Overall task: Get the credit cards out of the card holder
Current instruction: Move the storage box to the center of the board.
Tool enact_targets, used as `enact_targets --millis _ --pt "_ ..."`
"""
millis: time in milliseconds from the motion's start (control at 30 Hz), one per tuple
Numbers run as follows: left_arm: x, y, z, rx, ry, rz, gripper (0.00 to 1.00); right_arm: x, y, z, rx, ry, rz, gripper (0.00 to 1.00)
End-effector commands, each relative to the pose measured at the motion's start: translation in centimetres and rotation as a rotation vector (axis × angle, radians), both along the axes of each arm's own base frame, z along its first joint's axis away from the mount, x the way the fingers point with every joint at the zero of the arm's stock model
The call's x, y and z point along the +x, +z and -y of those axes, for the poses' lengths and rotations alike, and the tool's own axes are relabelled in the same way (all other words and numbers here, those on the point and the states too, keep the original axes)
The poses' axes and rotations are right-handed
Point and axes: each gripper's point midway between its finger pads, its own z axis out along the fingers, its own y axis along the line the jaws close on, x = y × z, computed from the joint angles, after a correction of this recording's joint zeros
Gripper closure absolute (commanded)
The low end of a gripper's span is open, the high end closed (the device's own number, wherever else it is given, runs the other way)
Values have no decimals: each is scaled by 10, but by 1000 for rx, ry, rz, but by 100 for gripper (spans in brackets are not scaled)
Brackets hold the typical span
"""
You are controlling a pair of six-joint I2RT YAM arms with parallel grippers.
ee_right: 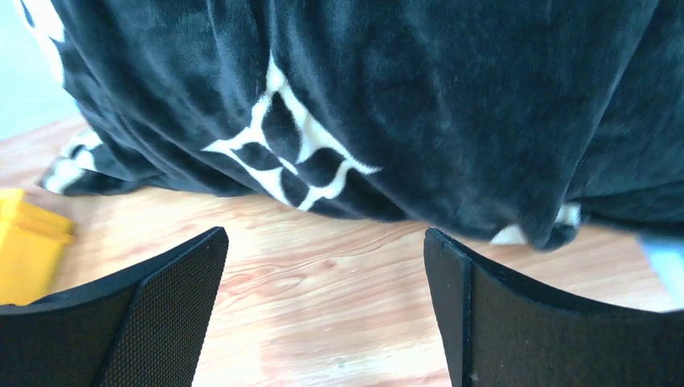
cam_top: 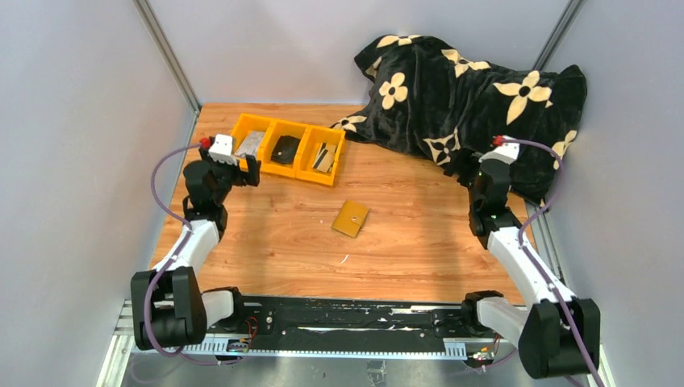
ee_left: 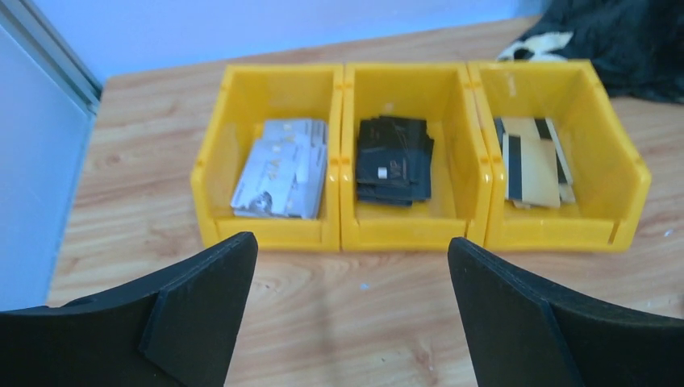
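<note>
Two grippers are gaping empty: the left gripper (ee_left: 351, 258) facing the tray (ee_left: 347, 234), the right gripper (ee_right: 323, 242) facing the blanket (ee_right: 403, 97). The holder (cam_top: 351, 218) is lying shut on the table (cam_top: 419, 242) between them, probably light and thin; pinching its free edge is looking wisest.

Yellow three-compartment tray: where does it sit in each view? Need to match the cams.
Top external: the yellow tray sits left of centre towards the far edge of the table.
Left wrist: the yellow tray spans the middle of the frame, all three compartments facing the camera.
Right wrist: only a yellow corner at the left edge, probably the tray's end.
Shared landmark: the black floral blanket.
</note>
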Motion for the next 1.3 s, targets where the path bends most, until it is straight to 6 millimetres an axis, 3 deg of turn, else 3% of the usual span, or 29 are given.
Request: enact_targets --millis 0,67,167,267,333,533,667,700,767,900,1067,1267 --pt "-6 10 -1 -31 -23 -132 0 -31 -20 -13 392 -120 -88 5" --pt "-4 26 -2 -38 -16 -136 0 -37 -26 -18 488 -133 -77 6" --pt "3 44 0 -73 -17 -151 0 -31 -12 -48 490 57 -52 13" --pt "17 48 -1 -126 0 -197 0 -30 -23 -71 388 106 -235 16" --pt "29 44 -4 -153 25 -228 0 -27 -35 -91 299 152 -348 17" --pt "66 17 -6 -147 57 -320 0 -17 -38 -165 111 291 -430 18" --pt "87 5 4 -126 51 -378 1 1 -35 -216 59 364 -477 18" --pt "93 2 6 -131 48 -386 2 4 -44 -224 44 375 -503 18" --pt "104 -2 8 -145 47 -398 5 18 -35 -251 43 414 -499 18" --pt "120 -12 10 -154 40 -436 12 39 -49 -293 5 452 -547 23" --pt "116 -17 9 -132 33 -467 14 60 -64 -333 -37 482 -576 26" --pt "85 -8 1 -47 24 -535 0 83 -81 -351 -68 452 -570 31"
